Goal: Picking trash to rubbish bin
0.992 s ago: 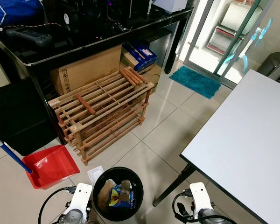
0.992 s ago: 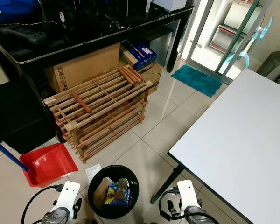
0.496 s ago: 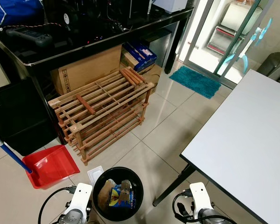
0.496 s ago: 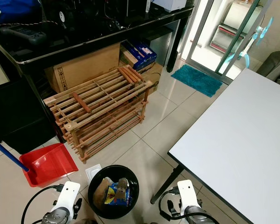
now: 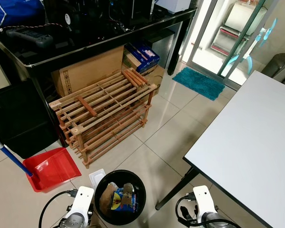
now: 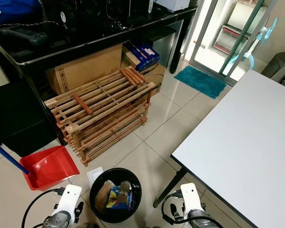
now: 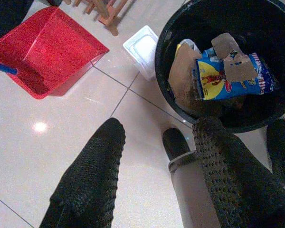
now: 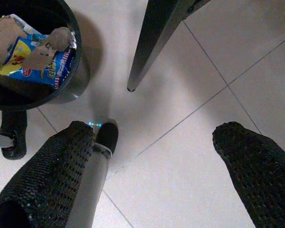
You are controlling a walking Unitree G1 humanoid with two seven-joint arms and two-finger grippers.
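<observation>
**Trash in the bin, both pincers released**

A round black rubbish bin (image 5: pixel 119 197) stands on the tiled floor between the robot's two arms. Inside it lies the trash (image 7: pixel 218 71): brown cardboard scraps and a blue and yellow snack wrapper. The left pincer (image 7: pixel 156 142) hangs over the floor just beside the bin, fingers spread apart and holding nothing. The right pincer (image 8: pixel 154 147) hangs near the black leg (image 8: pixel 154 38) of the white desk (image 5: pixel 251 142), also released and empty. A red dustpan (image 5: pixel 50 168) lies near the bin.
</observation>
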